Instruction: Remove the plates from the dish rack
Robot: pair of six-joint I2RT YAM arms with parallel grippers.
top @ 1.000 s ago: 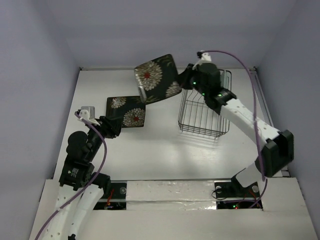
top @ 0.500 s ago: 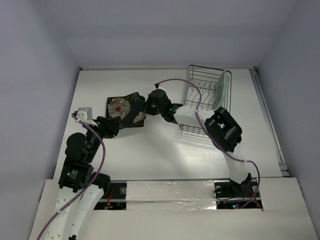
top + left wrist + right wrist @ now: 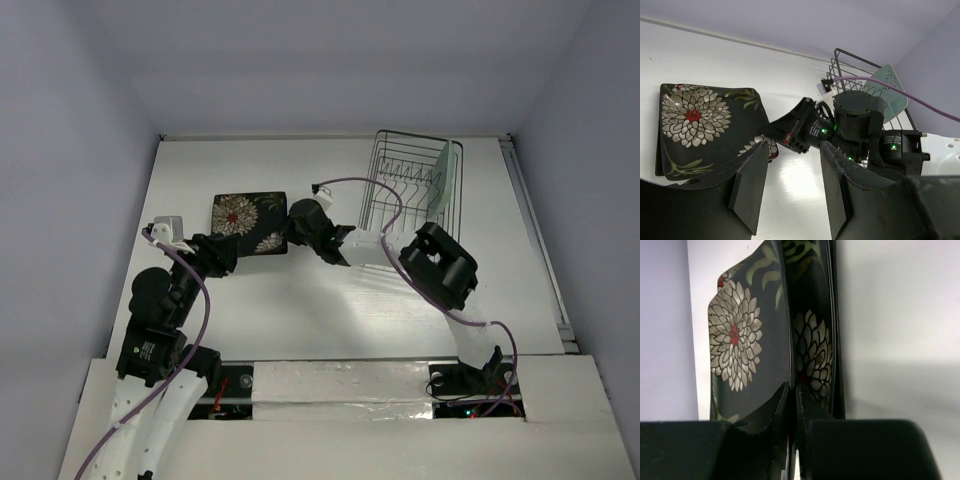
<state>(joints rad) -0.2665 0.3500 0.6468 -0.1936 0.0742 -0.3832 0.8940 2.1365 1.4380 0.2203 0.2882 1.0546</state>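
Observation:
Two square black plates with white-gold flowers lie stacked left of centre on the table. The upper plate (image 3: 245,212) (image 3: 740,330) rests on the lower plate (image 3: 812,347). My right gripper (image 3: 287,228) (image 3: 792,390) is shut on the upper plate's right edge. The wire dish rack (image 3: 400,175) (image 3: 855,56) stands at the back right with a pale mint-green plate (image 3: 446,175) (image 3: 886,90) upright inside. My left gripper (image 3: 226,252) (image 3: 792,147) hovers open near the stack, with nothing between its fingers.
The white table (image 3: 330,300) ends in walls at the back and on both sides. My right forearm (image 3: 370,245) stretches low across the table from the rack's front to the stack. A purple cable (image 3: 345,182) loops above it.
My right arm has swung left and down from beside the rack, carrying the flower plate onto the other flower plate. The left arm has stayed still.

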